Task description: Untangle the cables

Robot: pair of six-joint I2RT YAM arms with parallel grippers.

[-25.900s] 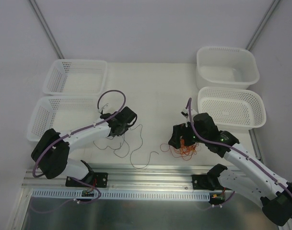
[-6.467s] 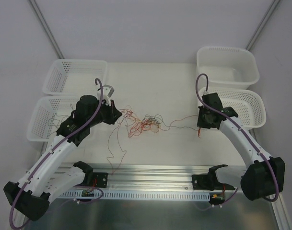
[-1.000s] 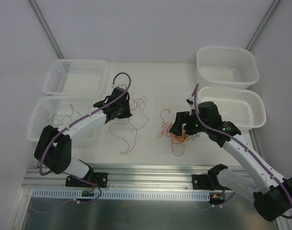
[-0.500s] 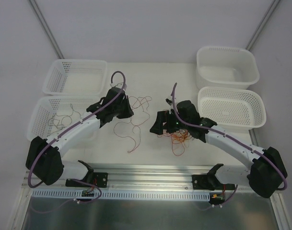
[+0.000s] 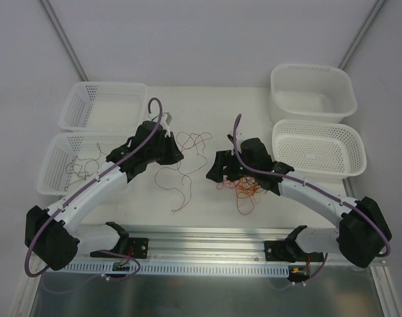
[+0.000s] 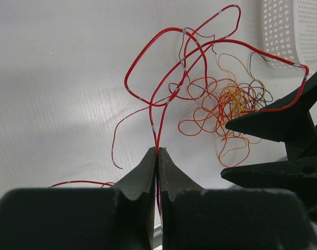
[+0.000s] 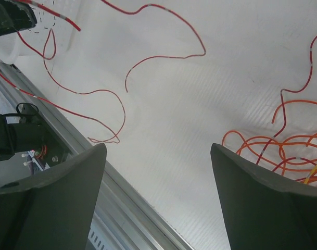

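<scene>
Now, the left jaws are pinched fully together on a red cable (image 6: 155, 136), whose loops rise toward twelve o'clock over the surface (image 6: 54, 62) and lie apart from the orange tangle (image 6: 220, 104) at two o'clock; the right jaws gape wide just beside that tangle, gripping nothing. A left-arm pull could, I judge, drag the red loops but not the knot, since they lie apart; the thin cable might also slip free. Dark wires in the left basket (image 5: 55, 165) are too fine to sort; the red tail hides beneath the jaws; the knot's interlocking stays unclear.
</scene>
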